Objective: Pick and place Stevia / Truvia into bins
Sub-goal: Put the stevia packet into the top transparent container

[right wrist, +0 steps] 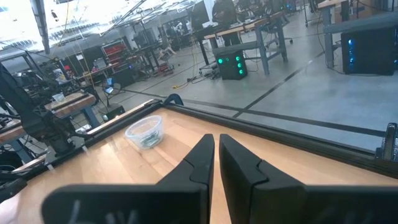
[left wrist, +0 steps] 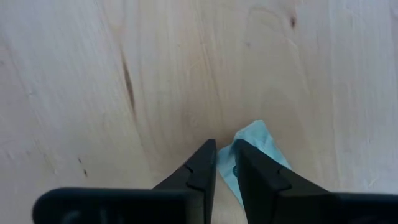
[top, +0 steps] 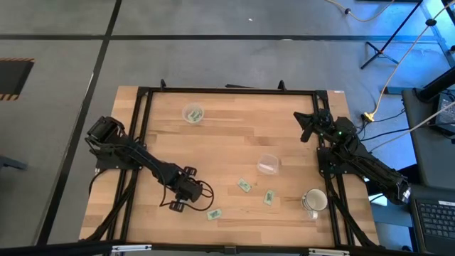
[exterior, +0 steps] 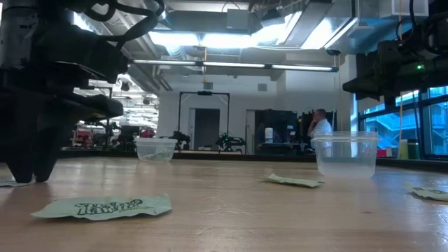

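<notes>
Three green Stevia packets lie flat on the wood in the high view: one (top: 212, 213) near the table's near edge, two (top: 244, 185) (top: 269, 197) toward the right. One clear cup (top: 193, 113) stands at the far side and holds green packets (right wrist: 144, 138). The other cup (top: 269, 164) stands right of the middle. My left gripper (left wrist: 225, 157) is down at the table, near-left of those packets, shut on a fourth pale green packet (left wrist: 258, 143). My right gripper (right wrist: 216, 142) is shut, holds nothing and hangs above the table's far right part. My left gripper pinches one end of the green packet (left wrist: 227, 169) between its two fingers, which come from above and point down. The packet's free end (left wrist: 261, 140) sticks out past one finger and lies on the wood. The fingers hide the rest of it.
A white mug with a handle (top: 315, 201) stands near the table's right near corner, beside the packets. A black frame (top: 227, 90) runs along the table's edges. Bare wood (top: 234, 139) lies between the two cups. A person (exterior: 320, 129) sits in the room far behind the table.
</notes>
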You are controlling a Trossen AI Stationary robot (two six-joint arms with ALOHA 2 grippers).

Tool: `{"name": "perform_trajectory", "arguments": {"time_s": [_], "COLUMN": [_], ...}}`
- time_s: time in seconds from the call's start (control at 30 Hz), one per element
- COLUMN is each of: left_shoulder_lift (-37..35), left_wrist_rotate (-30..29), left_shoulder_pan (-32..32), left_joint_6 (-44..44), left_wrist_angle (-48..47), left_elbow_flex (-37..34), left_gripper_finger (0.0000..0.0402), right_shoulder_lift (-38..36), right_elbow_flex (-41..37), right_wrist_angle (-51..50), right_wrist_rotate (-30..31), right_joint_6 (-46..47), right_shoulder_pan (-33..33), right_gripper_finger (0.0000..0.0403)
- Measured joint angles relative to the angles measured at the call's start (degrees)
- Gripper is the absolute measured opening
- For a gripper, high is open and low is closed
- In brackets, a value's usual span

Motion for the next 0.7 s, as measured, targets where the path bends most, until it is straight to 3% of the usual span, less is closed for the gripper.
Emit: {"name": "perform_trajectory", "arguments": {"time_s": [0.4, 0.7], "left_shoulder_lift": [0.0, -0.3], "left_wrist_rotate": [0.1, 1.6], "left_shoulder_pan": [-0.1, 0.1], "left_joint_6": [0.0, -0.4], "left_wrist_angle": [0.0, -4.9], "left_elbow_flex": [0.0, 2.9], "left_gripper_finger": [0.0003, 0.0001], "right_shoulder_lift": [0.0, 0.0], "right_elbow_flex": [0.0, 0.0], "right_wrist_angle": [0.0, 0.0], "right_wrist_rotate": [0.0, 0.0], "right_joint_6": [0.0, 0.0], "right_shoulder_pan": [0.0, 0.0], "right_gripper_finger": [0.0030, 0.0030]}}
